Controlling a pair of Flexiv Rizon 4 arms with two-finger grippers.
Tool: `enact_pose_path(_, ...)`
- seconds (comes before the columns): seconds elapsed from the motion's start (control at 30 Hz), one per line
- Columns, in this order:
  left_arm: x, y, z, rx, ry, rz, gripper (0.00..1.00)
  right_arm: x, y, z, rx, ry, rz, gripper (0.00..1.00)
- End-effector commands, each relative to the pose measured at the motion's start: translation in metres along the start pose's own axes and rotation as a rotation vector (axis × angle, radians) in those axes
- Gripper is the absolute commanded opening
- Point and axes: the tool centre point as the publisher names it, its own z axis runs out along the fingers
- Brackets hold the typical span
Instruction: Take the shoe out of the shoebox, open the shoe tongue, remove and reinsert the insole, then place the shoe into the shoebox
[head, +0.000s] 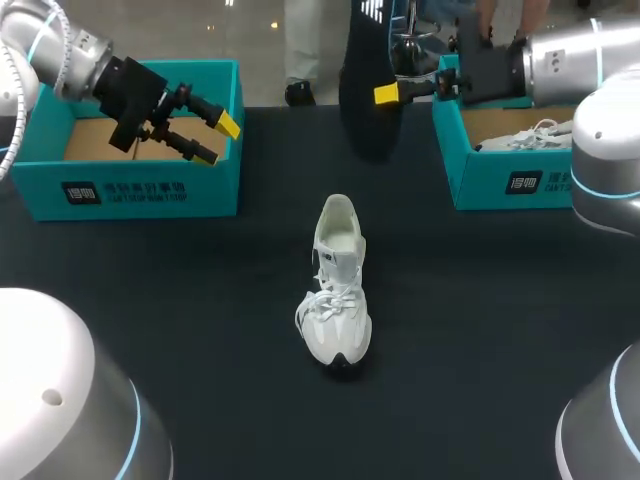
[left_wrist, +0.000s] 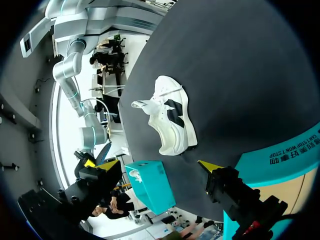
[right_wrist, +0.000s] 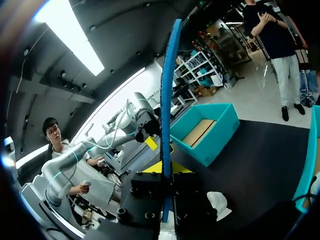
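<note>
Black tabletop (head: 200, 300): white shoe (head: 338, 290) centre; right hand (head: 385, 93) gripping insole (head: 365, 115); left hand (head: 215, 140) wide.

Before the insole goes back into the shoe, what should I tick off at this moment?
1. Insole gripped: ok, clamped edge-on in the right gripper, held above the table.
2. Shoe upright on the table, opening facing up: ok.
3. Opening free of anything inside: ok in the head view.
4. Tongue pulled open far enough: cannot tell.
5. Left gripper free to steady the shoe: ok, open and empty above the left box.
</note>
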Motion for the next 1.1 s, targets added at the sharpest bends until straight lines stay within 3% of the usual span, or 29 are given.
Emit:
enact_pose_path(0.03, 0.000, 0.000, 0.000, 0.000, 0.003, 0.000, 1.00, -0.011, 0.000, 0.031, -0.011, 0.013, 0.004, 0.00)
enact_pose_path(0.23, 0.000, 0.000, 0.000, 0.000, 0.003, 0.000, 1.00, -0.020, -0.006, 0.047, -0.013, 0.007, 0.016, 0.00)
enact_pose_path(0.83, 0.000, 0.000, 0.000, 0.000, 0.003, 0.000, 1.00, -0.021, -0.008, 0.047, -0.003, -0.004, 0.019, 0.00)
enact_pose_path(1.1, 0.000, 0.000, 0.000, 0.000, 0.003, 0.000, 1.00, -0.048, -0.015, 0.056, 0.007, -0.074, -0.063, 0.00)
